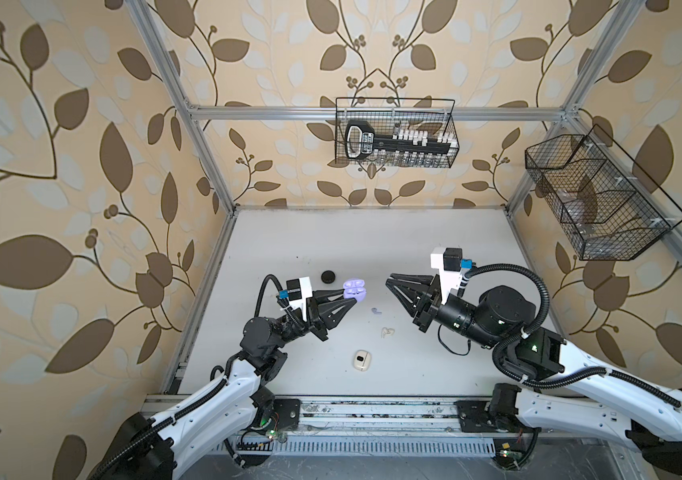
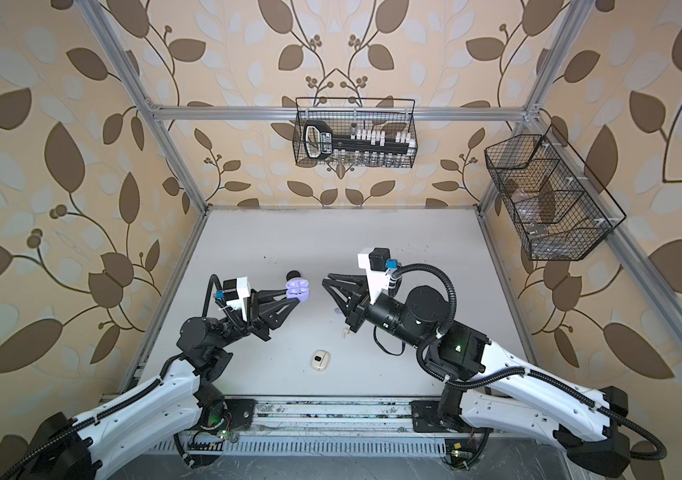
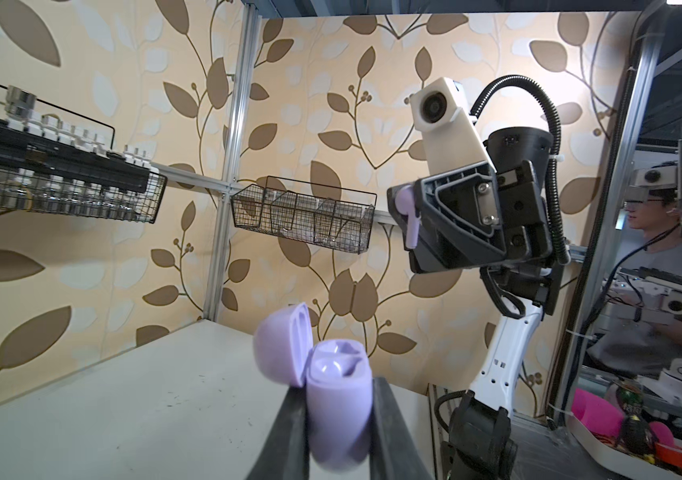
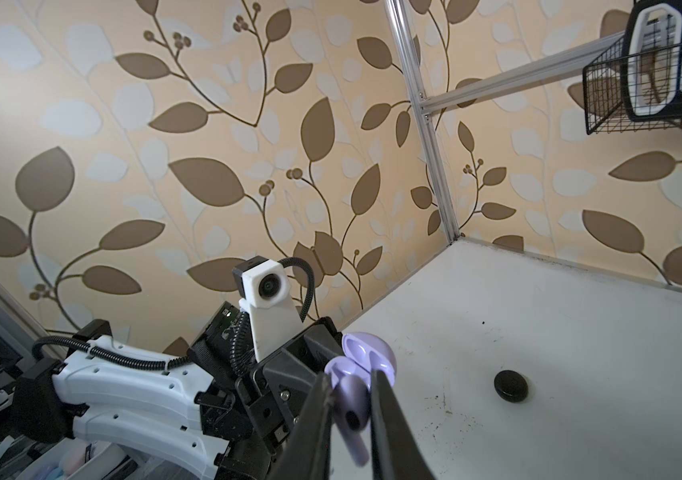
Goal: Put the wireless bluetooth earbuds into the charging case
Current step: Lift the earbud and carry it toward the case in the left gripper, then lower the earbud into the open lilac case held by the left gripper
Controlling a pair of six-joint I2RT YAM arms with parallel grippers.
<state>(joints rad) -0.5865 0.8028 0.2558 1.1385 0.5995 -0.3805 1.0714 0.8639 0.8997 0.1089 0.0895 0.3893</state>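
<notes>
Table [image 1: 372, 241] white, speckled; lavender earbud [image 4: 351, 411] pinched in closed jaws of the right gripper [image 1: 390, 278], raised, apart from the open lavender charging case [image 3: 337, 399] clamped in jaws of the left gripper [image 1: 350, 297]; second lavender earbud [image 1: 375, 310] lies on the table between both arms

A black wire basket [image 1: 341, 124] is hanging on the far wall, carrying a black socket rack [image 1: 380, 146] with white clips. A second, divided wire basket [image 1: 621, 237] is hanging on the right wall. Leaf-patterned wallpaper [image 1: 60, 166] is surrounding the white tabletop [image 1: 372, 249]. Outside the frame, a person [image 3: 663, 266] is wearing a headset.
</notes>
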